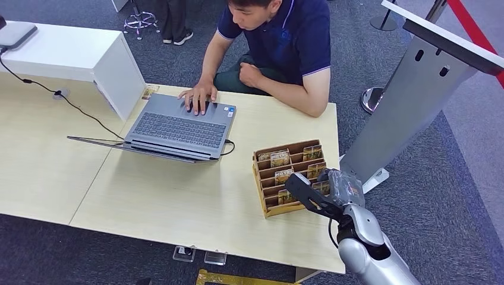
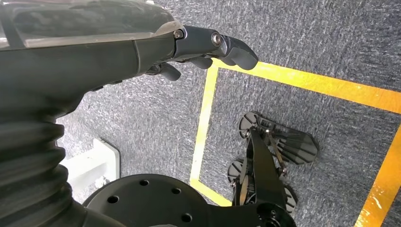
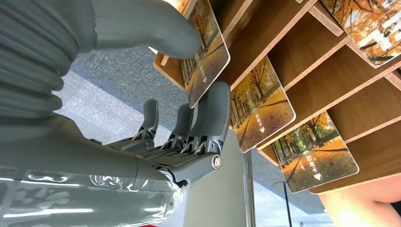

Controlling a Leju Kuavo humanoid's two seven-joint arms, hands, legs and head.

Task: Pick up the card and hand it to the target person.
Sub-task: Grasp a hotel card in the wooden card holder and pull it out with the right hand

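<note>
Pinching the card between thumb and fingers while it sits in the rack, the right hand holds only an edge, so I judge a skewed pull could snag neighbouring cards or tip the rack; the left hand hangs empty, fingers loose.

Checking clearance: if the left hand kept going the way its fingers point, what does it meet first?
Probably the grey carpet: the left hand hangs with its fingers over floor, near a yellow tape line. Nothing else shows in that line, though depth is unclear.
</note>
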